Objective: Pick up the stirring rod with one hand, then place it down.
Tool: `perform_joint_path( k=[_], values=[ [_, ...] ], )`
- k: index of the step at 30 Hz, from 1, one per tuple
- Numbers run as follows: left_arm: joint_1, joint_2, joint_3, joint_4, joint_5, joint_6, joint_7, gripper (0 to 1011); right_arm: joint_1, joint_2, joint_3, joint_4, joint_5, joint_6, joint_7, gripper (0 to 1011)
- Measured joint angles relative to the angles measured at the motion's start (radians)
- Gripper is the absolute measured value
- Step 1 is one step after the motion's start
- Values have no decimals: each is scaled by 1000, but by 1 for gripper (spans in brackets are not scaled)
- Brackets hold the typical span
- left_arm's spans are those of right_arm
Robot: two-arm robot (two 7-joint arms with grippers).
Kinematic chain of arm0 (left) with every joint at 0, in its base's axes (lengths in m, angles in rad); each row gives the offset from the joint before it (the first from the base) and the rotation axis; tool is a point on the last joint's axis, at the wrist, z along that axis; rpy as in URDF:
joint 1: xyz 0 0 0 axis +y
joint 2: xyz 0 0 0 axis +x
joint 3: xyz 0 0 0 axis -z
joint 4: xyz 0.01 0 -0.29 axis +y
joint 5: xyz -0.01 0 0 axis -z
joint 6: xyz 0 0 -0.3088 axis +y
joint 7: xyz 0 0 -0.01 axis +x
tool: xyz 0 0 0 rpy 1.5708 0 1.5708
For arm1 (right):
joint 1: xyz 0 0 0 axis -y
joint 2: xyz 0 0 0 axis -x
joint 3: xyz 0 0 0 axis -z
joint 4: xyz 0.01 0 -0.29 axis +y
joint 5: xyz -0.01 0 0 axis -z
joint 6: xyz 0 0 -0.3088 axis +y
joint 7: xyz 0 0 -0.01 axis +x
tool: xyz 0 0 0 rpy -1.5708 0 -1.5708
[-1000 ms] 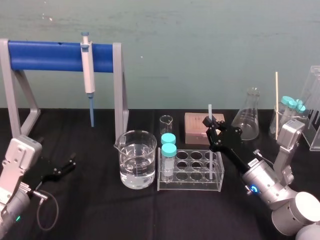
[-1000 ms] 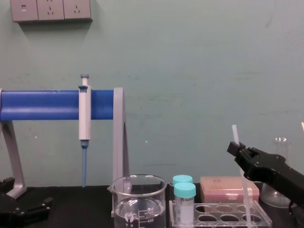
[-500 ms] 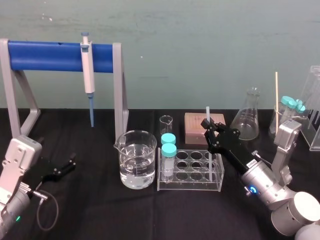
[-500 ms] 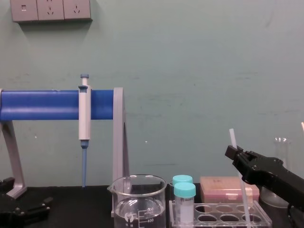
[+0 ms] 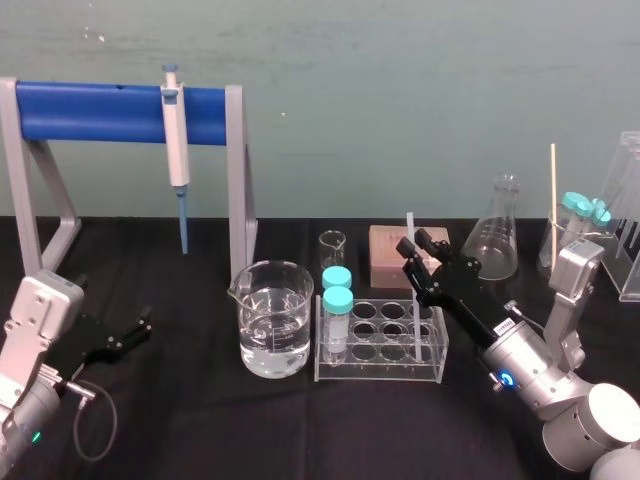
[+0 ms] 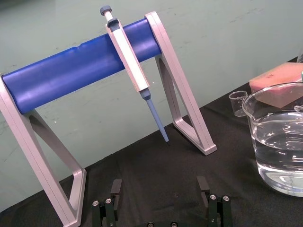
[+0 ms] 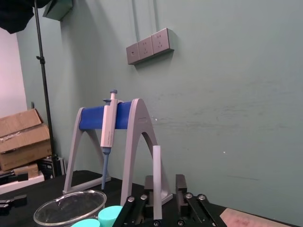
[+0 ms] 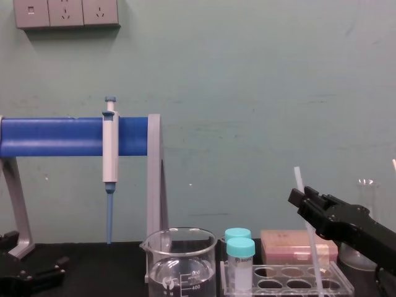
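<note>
While the right hand point(image 5: 417, 248) lets go of it, stirring rod point(image 7: 156, 175) thin, straight, translucent white, slightly tilted, left hand point(image 5: 138, 326) spread, parked.

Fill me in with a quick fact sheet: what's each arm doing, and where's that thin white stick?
Stirring rod: tilted, top toward the robot's left, lower end in the tube rack
Right gripper: above the rack, around the rod's upper part
Left gripper: parked low over the black table, fingers apart, holding nothing
Pipette: hanging on the blue stand
</note>
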Motion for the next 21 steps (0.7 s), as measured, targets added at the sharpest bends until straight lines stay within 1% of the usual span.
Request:
perform_joint_path(
  k=[3,6,7,9,10,12,13,14,15,16,17,21],
  values=[
    [0,0,0,0,0,0,0,1000,0,0,0,0,0,0,0,384],
    [0,0,0,0,0,0,0,1000,0,0,0,0,1,0,0,452],
    [0,0,0,0,0,0,0,1000,0,0,0,0,1,0,0,513],
    [0,0,0,0,0,0,0,1000,0,0,0,0,1,0,0,556],
    [0,0,0,0,0,0,0,1000,0,0,0,0,1,0,0,617],
    [0,0,0,0,0,0,0,1000,0,0,0,0,1,0,0,658],
    [0,0,0,0,0,0,0,1000,0,0,0,0,1,0,0,715],
    [0,0,0,0,0,0,0,1000,0,0,0,0,1,0,0,730],
    [0,0,0,0,0,0,0,1000,0,0,0,0,1,0,0,773],
    [0,0,0,0,0,0,0,1000,0,0,0,0,1,0,0,784],
    [0,0,0,0,0,0,0,1000,0,0,0,0,1,0,0,828],
    [0,0,0,0,0,0,0,1000,0,0,0,0,1,0,0,931]
  ],
)
